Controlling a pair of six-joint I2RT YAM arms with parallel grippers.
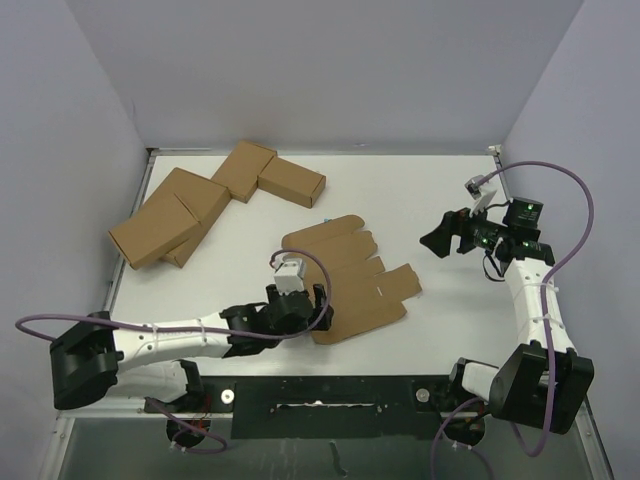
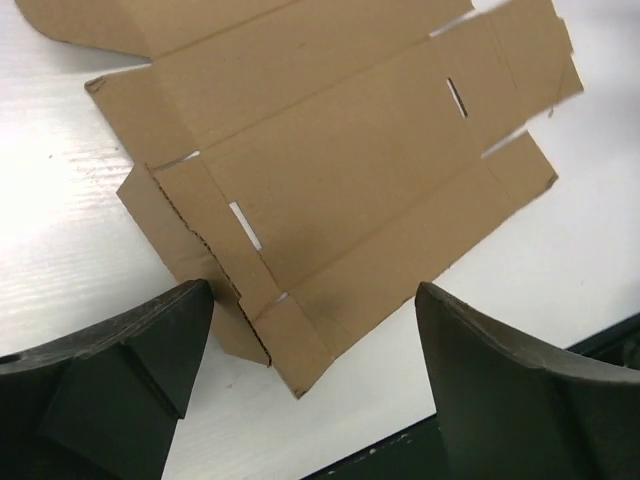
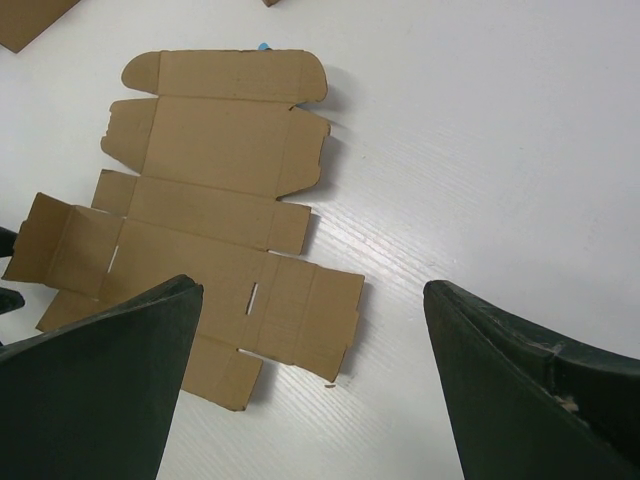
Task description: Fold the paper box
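The paper box is plain brown cardboard, matt, with pressed creases and a rough perforated line on one flap. The cartons at ten o'clock are the same matt board. The table is white and finely grained, with a soft sheen. The left gripper and right gripper are matt black plastic.

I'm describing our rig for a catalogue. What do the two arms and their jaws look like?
The left arm and right arm have white link tubes, black joint housings and black bases. A purple cable loops along each. The jaws are matte black, broad and wedge-shaped. A small white camera sits on the left wrist; green lights glow on the right wrist.
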